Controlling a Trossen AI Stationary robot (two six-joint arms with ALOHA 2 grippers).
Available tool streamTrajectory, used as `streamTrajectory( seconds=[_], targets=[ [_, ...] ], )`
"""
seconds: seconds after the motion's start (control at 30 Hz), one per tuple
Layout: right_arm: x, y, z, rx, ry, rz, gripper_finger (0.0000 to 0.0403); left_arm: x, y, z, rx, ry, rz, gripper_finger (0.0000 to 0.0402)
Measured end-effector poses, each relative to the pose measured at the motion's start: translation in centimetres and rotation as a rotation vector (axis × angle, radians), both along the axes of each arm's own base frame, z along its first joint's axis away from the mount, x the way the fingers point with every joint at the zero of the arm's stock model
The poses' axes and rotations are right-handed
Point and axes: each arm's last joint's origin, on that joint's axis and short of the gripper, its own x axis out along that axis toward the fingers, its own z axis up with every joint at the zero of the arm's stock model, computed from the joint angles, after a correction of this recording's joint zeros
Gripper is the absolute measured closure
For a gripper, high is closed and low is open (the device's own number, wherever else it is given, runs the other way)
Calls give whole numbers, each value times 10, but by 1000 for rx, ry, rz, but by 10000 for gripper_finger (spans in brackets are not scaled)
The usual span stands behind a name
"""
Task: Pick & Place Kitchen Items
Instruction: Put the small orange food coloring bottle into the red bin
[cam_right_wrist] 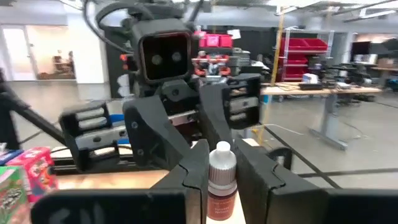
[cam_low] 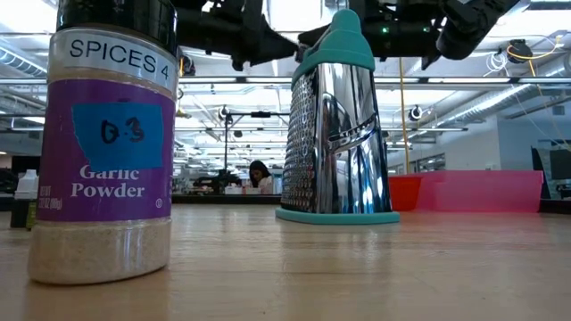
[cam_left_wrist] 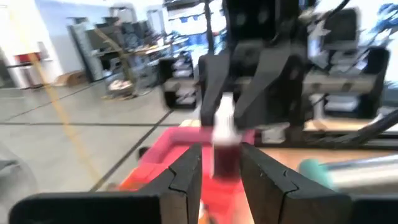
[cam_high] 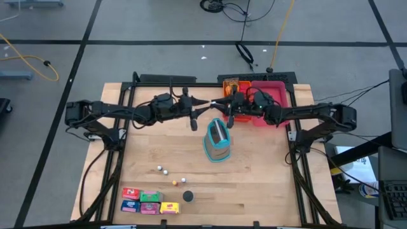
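High view: both arms meet above the table's 12 o'clock edge, left gripper [cam_high: 205, 112] facing right gripper [cam_high: 224, 109], just before the pink tray [cam_high: 275, 89]. A grater [cam_high: 217, 141] stands below them; coloured boxes [cam_high: 149, 201] sit at 7 o'clock.

Low view: a garlic powder jar [cam_low: 105, 143] stands at 9 o'clock, the grater at centre.

Left wrist view: its jaws stand apart around a small bottle [cam_left_wrist: 224, 144].

Right wrist view: its jaws are clamped on that bottle [cam_right_wrist: 221, 180].
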Motion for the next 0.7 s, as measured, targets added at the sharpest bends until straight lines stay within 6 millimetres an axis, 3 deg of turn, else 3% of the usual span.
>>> streamTrajectory(
  seconds=[0.3,0.5,0.7],
  targets=[
    [-46,-7,-11,44,100,-167,359,-21,0,1,19,216,135,289],
    [-76,-6,-42,99,174,-308,359,-36,-2,-3,-58,347,174,289],
    [-93,-4,-75,140,235,-443,359,-40,-7,-13,-112,450,174,289]
  ],
)
